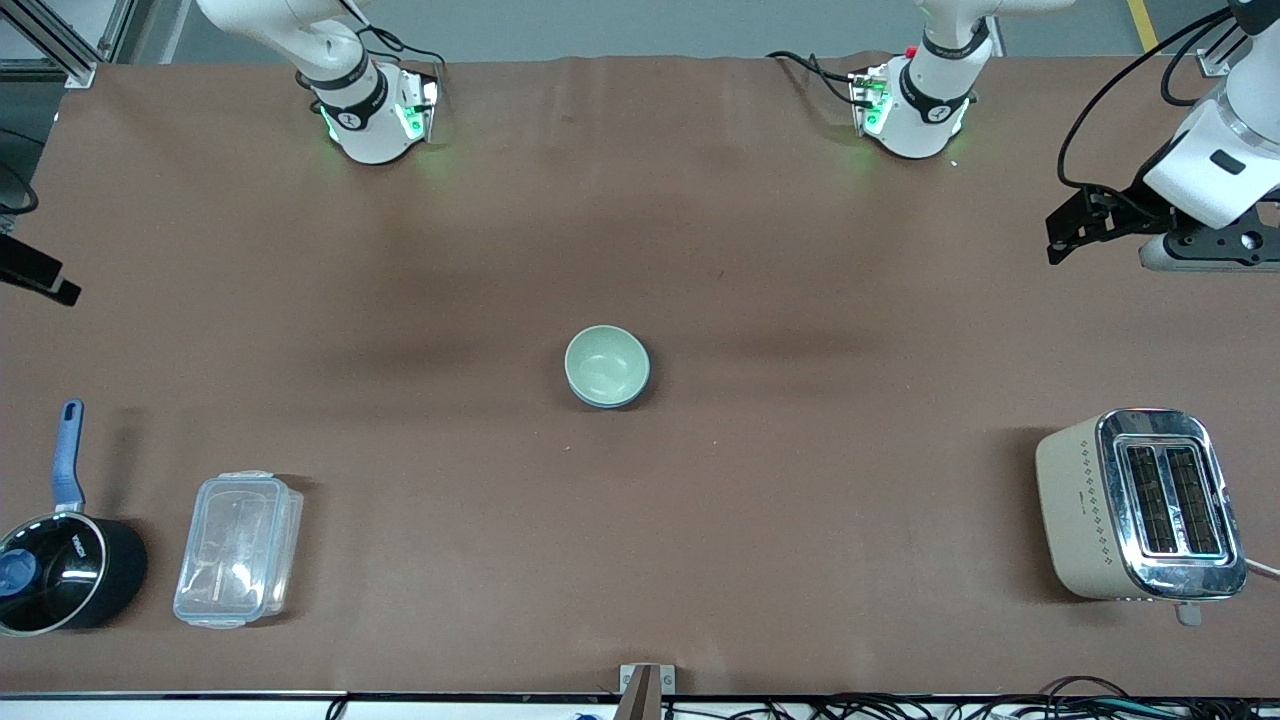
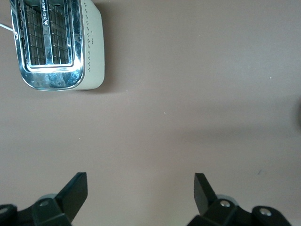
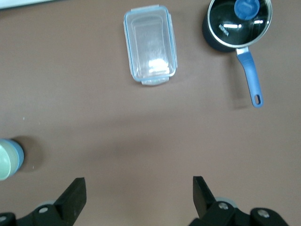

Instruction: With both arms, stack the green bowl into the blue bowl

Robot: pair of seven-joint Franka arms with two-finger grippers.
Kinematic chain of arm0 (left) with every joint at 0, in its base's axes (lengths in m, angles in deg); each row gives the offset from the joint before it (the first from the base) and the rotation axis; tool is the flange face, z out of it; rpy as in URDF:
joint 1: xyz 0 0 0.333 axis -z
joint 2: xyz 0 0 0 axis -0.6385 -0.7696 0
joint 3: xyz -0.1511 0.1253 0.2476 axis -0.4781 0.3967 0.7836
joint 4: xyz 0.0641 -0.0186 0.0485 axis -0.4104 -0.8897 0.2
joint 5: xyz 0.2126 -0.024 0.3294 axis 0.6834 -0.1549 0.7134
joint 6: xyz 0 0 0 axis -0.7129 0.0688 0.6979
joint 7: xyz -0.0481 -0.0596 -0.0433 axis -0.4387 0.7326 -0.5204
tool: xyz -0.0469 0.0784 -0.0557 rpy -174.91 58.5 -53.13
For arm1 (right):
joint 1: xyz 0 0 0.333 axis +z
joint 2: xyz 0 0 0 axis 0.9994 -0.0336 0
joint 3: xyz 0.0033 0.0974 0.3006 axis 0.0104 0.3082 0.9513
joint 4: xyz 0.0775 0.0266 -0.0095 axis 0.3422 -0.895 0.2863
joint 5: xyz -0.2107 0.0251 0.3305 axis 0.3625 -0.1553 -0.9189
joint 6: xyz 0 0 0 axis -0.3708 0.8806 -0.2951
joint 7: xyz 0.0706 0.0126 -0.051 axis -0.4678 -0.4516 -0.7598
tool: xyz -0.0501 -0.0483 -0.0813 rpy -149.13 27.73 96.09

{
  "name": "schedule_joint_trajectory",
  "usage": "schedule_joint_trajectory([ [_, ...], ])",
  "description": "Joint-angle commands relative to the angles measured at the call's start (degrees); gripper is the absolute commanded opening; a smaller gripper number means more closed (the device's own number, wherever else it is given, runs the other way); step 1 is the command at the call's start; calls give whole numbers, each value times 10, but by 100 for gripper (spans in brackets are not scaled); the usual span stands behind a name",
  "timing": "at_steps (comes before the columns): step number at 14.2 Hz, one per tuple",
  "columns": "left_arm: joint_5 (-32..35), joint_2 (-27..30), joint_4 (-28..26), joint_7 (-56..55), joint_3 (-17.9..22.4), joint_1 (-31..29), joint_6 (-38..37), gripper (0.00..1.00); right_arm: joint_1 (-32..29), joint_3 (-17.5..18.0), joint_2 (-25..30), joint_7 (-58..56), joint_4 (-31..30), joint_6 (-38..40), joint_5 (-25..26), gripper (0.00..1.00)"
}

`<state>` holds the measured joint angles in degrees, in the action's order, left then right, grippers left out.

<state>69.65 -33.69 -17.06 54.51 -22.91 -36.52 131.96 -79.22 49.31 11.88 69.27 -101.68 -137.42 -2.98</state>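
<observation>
The green bowl (image 1: 605,362) sits nested inside the blue bowl (image 1: 612,403) at the middle of the table; only the blue bowl's rim and lower side show around it. Both also show at the edge of the right wrist view, the green bowl (image 3: 3,162) in the blue bowl (image 3: 17,153). My left gripper (image 1: 1062,232) is open and empty, up over bare table at the left arm's end, also seen in its wrist view (image 2: 141,188). My right gripper (image 3: 139,190) is open and empty over bare table at the right arm's end; only a black part of it (image 1: 40,275) shows in the front view.
A cream and chrome toaster (image 1: 1140,505) stands at the left arm's end, near the front camera. A clear lidded plastic box (image 1: 238,550) and a black saucepan with a blue handle (image 1: 60,570) sit at the right arm's end, near the front camera.
</observation>
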Motion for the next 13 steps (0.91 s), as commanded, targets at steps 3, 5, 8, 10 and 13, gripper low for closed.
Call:
schedule_joint_trajectory([
  [3,-8,-5,16,10,3,0,0,100,-117,134,41,1,-15,29,19,100],
  [5,-8,-6,23,9,3,0,0,100,-121,152,52,4,-23,36,39,100],
  [8,-7,-9,25,8,4,1,0,100,-131,162,60,14,-42,27,43,99],
  [10,-7,-9,25,8,4,0,0,100,-131,162,67,14,-60,3,43,99],
  [13,-7,-9,24,10,4,-1,0,100,-128,161,89,13,-99,-16,42,99],
])
